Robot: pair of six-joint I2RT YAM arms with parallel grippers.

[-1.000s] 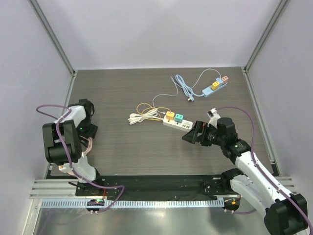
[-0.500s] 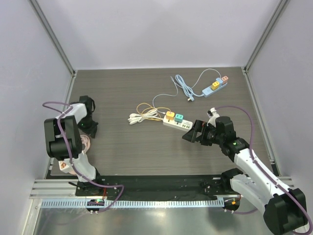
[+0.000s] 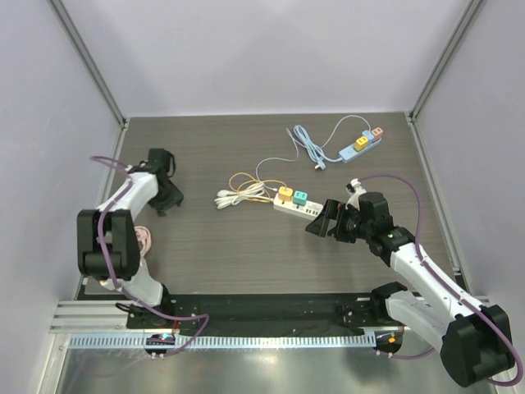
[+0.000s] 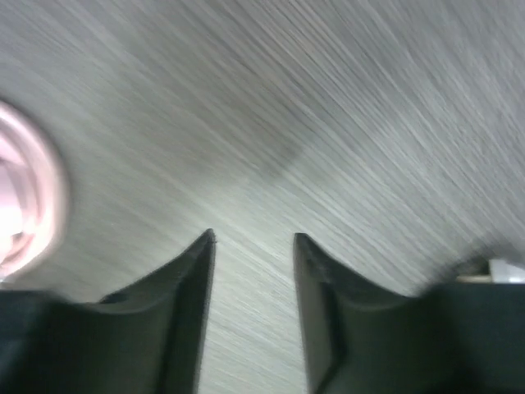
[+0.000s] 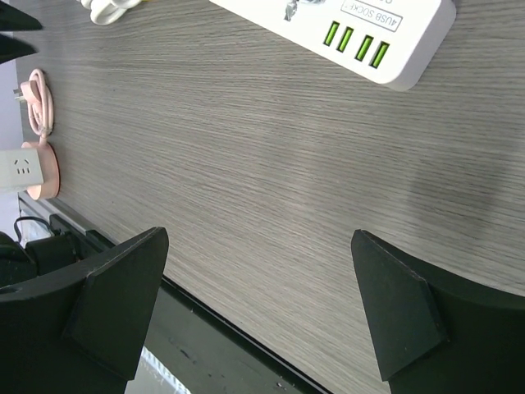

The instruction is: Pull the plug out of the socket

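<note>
A white power strip lies mid-table with an orange plug and a teal plug seated in it. Its coiled cable trails to the left. My right gripper is open and empty, hovering low just by the strip's near right end. In the right wrist view the strip's end with green USB ports lies beyond the wide-open gripper. My left gripper is open and empty over bare table at the left, far from the strip. Its view is blurred, the gripper pointing at wood.
A blue power strip with yellow, blue and pink plugs and a pale blue cable lies at the back right. A pink socket with its cord sits near the left arm's base; it shows in the right wrist view.
My left arm has swung away from the left edge, farther out and to the right. My right gripper has stayed almost still by the white strip.
</note>
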